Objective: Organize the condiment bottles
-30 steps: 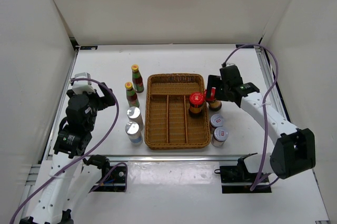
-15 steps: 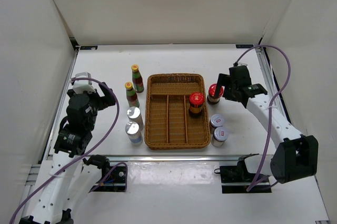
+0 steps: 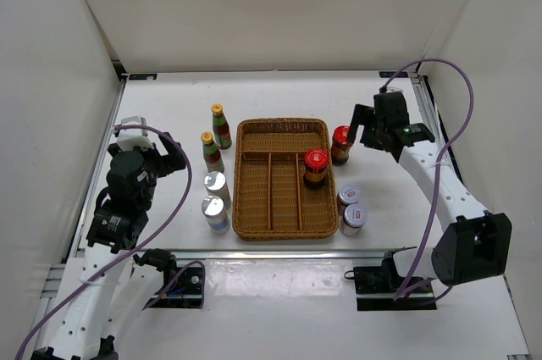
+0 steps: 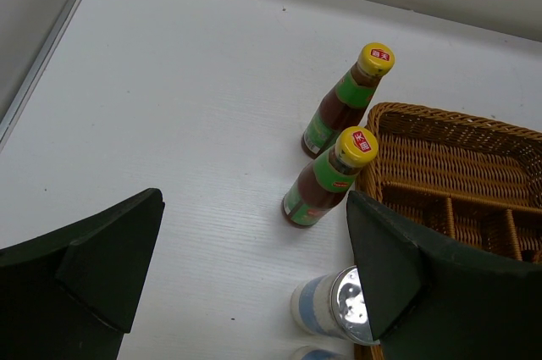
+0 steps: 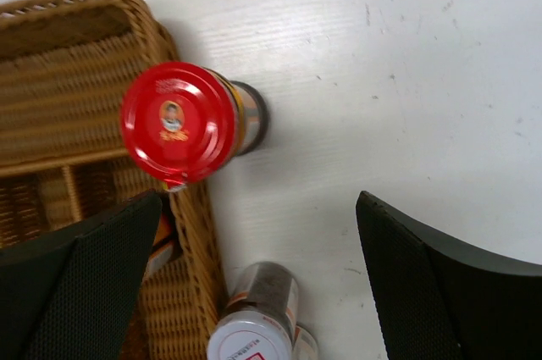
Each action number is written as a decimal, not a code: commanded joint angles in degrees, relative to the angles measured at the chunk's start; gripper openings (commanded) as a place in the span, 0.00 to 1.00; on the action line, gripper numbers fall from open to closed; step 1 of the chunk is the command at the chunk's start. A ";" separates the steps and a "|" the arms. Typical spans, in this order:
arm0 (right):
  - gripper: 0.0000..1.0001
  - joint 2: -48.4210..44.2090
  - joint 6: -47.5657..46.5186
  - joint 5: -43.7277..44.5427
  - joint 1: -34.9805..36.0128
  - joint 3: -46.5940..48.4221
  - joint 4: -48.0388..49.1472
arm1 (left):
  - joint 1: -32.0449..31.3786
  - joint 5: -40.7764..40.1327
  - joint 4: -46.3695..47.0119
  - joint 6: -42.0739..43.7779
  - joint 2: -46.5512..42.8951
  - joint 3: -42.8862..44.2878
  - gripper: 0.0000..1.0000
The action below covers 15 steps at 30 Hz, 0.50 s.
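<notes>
The left pincer (image 4: 254, 207) gapes wide and empty, two yellow-capped bottles (image 4: 326, 180) upright on the desk (image 4: 169, 80) just ahead (a white shaker (image 4: 334, 309) beside its right finger). The right pincer (image 5: 258, 199) is equally wide, a red-lidded jar (image 5: 182, 123) ahead near its left finger, just outside the tray (image 5: 68, 114).

White-shelled left arm (image 3: 127, 180) and right arm (image 3: 436, 178), black at joints and bases, each with a looping purple cable (image 3: 428, 61) running back from dark, wedge-shaped jaws

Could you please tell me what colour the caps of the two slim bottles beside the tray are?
Yellow caps, clearest in the left wrist view.
</notes>
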 commanded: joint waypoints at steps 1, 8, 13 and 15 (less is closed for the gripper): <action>0.99 1.92 -1.35 -3.05 -0.20 5.24 2.08 | -0.09 0.42 0.36 0.53 -0.44 -0.37 0.99; 0.99 13.34 -4.07 -7.63 0.50 13.32 1.38 | -0.09 0.42 0.36 0.53 -0.44 -0.37 0.99; 0.99 19.15 -4.60 -4.56 2.79 15.18 -0.37 | -0.09 -0.11 0.36 1.06 -0.44 -0.37 0.99; 0.99 20.29 -4.60 -4.03 3.40 15.18 -0.38 | -0.09 -0.11 0.36 1.06 -0.44 -0.37 0.99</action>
